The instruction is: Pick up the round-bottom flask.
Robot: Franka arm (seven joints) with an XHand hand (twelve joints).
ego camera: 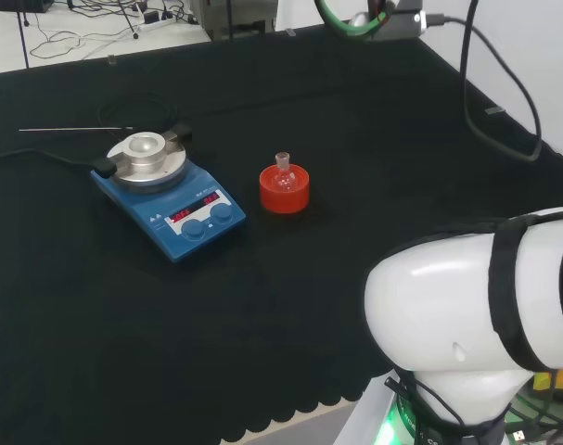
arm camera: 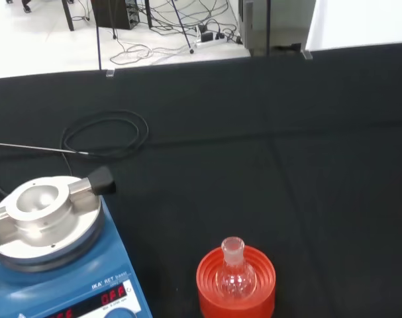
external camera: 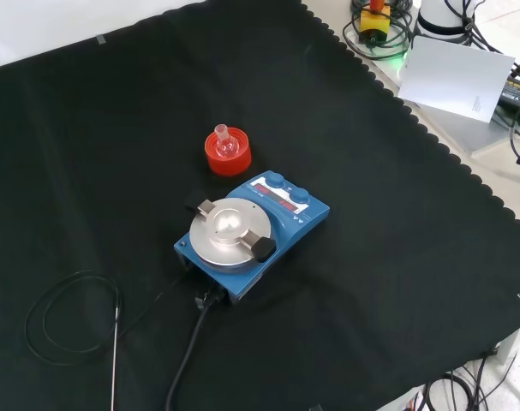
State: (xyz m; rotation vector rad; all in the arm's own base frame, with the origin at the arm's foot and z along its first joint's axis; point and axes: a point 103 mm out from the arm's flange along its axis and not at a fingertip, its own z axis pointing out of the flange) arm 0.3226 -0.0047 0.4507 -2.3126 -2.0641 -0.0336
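A small clear round-bottom flask [ego camera: 283,171] stands upright in a red ribbed ring stand [ego camera: 284,191] near the middle of the black cloth. In the front view the flask [external camera: 224,144] and its stand [external camera: 228,155] sit just beyond the blue hotplate. The wrist view looks down at the flask [arm camera: 233,273] in the stand [arm camera: 236,286] from some distance, with nothing touching it. The flask looks empty.
A blue hotplate stirrer [ego camera: 167,194] with a round metal top [external camera: 229,234] stands left of the flask in the head view. Its black cable [external camera: 191,351] and a thin metal probe [ego camera: 72,130] with a coiled lead [external camera: 52,319] lie on the cloth. The arm's white link [ego camera: 480,301] fills the head view's lower right.
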